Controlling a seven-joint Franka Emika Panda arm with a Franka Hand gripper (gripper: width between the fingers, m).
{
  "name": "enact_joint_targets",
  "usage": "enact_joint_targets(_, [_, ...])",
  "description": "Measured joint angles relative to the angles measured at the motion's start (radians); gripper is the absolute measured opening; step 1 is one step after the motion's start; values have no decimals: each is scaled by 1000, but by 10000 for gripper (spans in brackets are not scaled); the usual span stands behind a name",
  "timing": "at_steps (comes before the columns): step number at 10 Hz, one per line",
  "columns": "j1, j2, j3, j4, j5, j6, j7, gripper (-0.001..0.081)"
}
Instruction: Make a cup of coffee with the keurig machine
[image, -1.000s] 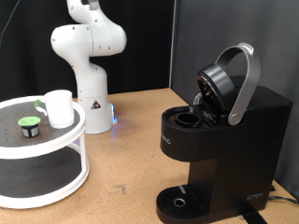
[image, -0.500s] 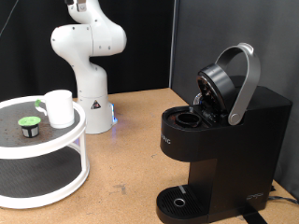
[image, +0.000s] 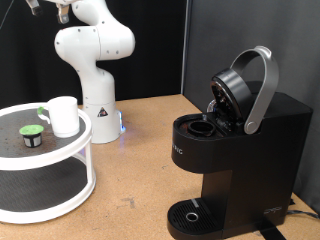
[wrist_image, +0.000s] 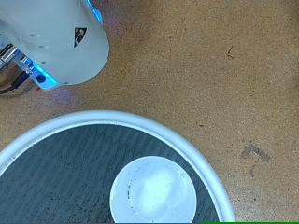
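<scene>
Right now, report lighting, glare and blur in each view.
Exterior view: even light, sharp; grey backdrop behind the keurig machine, its lid open; blue glow at the robot base. Wrist view: sharp, looking down into the cup on the tray; blue light glares on the base; gripper not visible.

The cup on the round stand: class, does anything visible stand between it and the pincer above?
Nothing visible does. The wrist view looks straight down into the cup on the round stand; the pincer itself doesn't show there.

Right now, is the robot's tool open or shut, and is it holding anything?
Tool: open; its fingers show apart in the exterior view, and nothing is seen held.
</scene>
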Motion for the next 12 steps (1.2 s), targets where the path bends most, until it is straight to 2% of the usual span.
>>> enact_joint_targets(1, [-1, 0, 1, -2, 0, 0, 11, 807])
enact_joint_targets(3, [4, -1, -15, -7, 0, 3, -82, 807])
enact_joint_targets(6, [3, 16, -70, 8, 5, 29, -138, 807])
enact_joint_targets(7, [0, 34, -85, 21, 6, 44, -119, 807])
enact_joint_targets(10, [-38, 75, -91, 18, -14, 214, 13, 807])
enact_joint_targets(11, [-44, 86, -91, 19, -14, 227, 57, 807])
enact_joint_targets(12, [-45, 99, -92, 30, -13, 179, 67, 807])
